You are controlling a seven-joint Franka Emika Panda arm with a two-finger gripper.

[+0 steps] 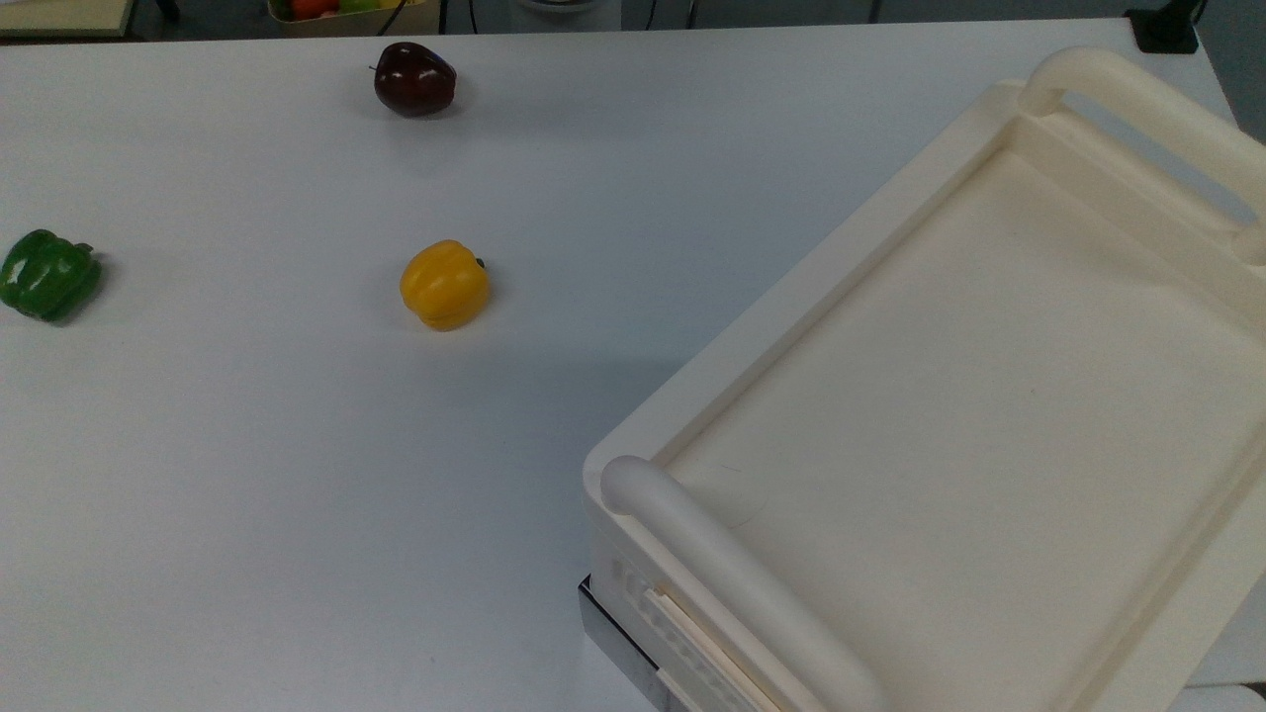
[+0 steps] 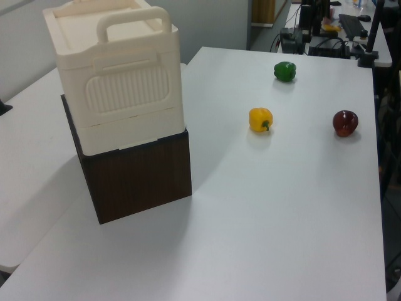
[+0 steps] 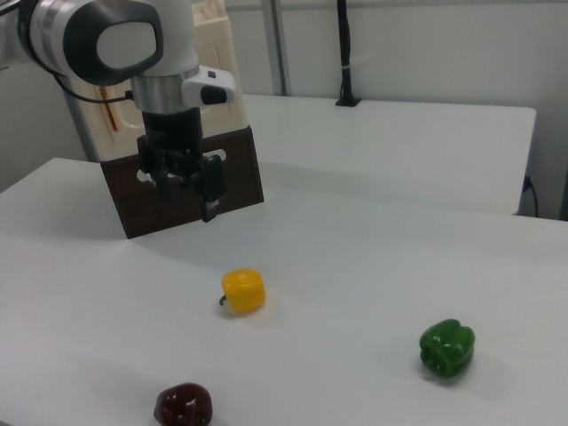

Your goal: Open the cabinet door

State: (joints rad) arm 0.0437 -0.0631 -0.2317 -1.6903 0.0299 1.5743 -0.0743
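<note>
A smooth white counter (image 1: 247, 475) carries a cream plastic cabinet (image 2: 119, 88) with ribbed sides and two thick tube handles, stacked on a dark wood-grain box (image 2: 141, 179) near one counter edge. Its cabinet door (image 3: 111, 115), a thin cream panel with a copper bar, shows behind the arm. Three glossy items lie well apart: one yellow pepper (image 1: 444, 285), one green pepper (image 1: 47, 275), one dark red apple (image 1: 414, 79). The end effector (image 3: 188, 191) hangs empty above open counter before the box, fingers parted.

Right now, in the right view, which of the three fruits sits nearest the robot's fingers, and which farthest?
1. Yellow bell pepper, just below the gripper.
2. Dark red apple, at the right view's bottom edge.
3. Green bell pepper, far on the right view's right.
</note>
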